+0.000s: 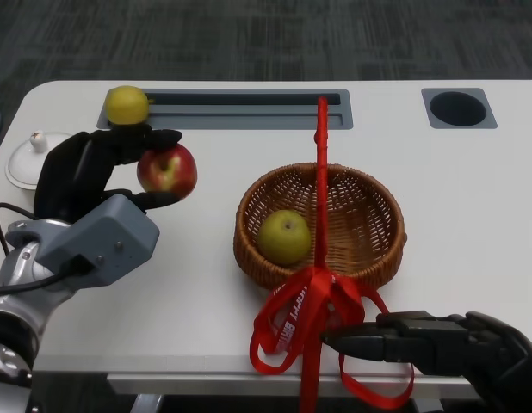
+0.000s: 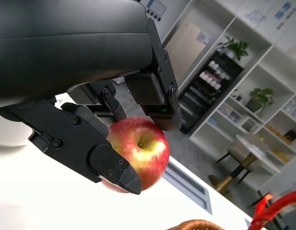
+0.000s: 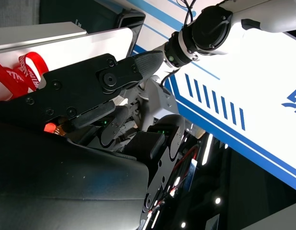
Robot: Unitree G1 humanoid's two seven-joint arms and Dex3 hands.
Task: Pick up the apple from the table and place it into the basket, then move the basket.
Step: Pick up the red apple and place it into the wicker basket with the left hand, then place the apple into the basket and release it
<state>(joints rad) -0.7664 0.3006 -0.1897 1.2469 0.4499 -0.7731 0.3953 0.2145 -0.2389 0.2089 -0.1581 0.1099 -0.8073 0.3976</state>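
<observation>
My right hand point(image 1: 438, 344) is in the air at the near table edge, fingers stretched out clear of the red ribbon point(image 1: 305, 314). My left hand point(image 1: 94, 172) grips the red apple point(image 1: 167, 169), lifted left of the basket point(image 1: 369, 249), which holds a green apple point(image 1: 284, 236). A yellow fruit point(image 1: 127, 104) sits just beyond my left hand.

Left hand point(image 1: 94, 172) holds red apple point(image 1: 167, 170) beside basket point(image 1: 369, 249).

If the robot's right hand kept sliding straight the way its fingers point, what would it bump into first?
Probably the left arm: the right hand points along the table's near edge, fingertips clear of the bow beside the basket. Depth is hard to judge.
</observation>
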